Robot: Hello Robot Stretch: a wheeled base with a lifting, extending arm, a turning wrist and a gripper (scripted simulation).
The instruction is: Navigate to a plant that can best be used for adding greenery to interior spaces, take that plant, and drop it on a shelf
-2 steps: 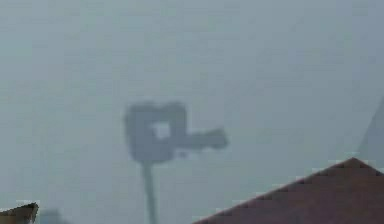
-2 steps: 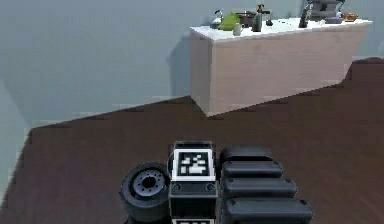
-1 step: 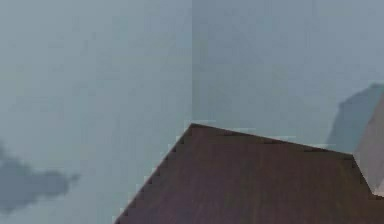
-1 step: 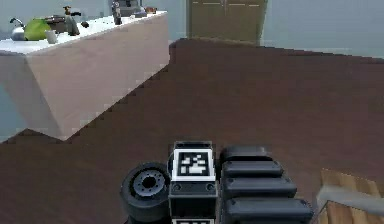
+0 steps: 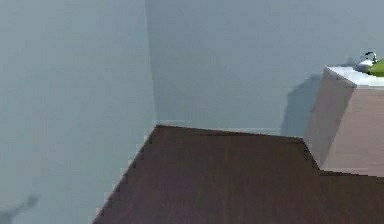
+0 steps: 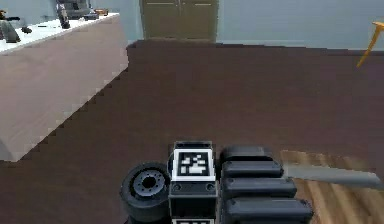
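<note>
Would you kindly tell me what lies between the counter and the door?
The stretch is bare: just dark floor between the counter and the door, in the arm side view.

A pale counter (image 6: 60, 80) on dark wood floor (image 6: 230, 100) carries several small dark objects (image 6: 63, 12).

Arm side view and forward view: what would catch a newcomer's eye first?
In the arm side view, a white square with black marks sits on the dark arm at the bottom middle. A long pale counter runs along the left, and a brown door stands at the top. In the forward view, a green thing lies on a pale cabinet at the right edge.
</note>
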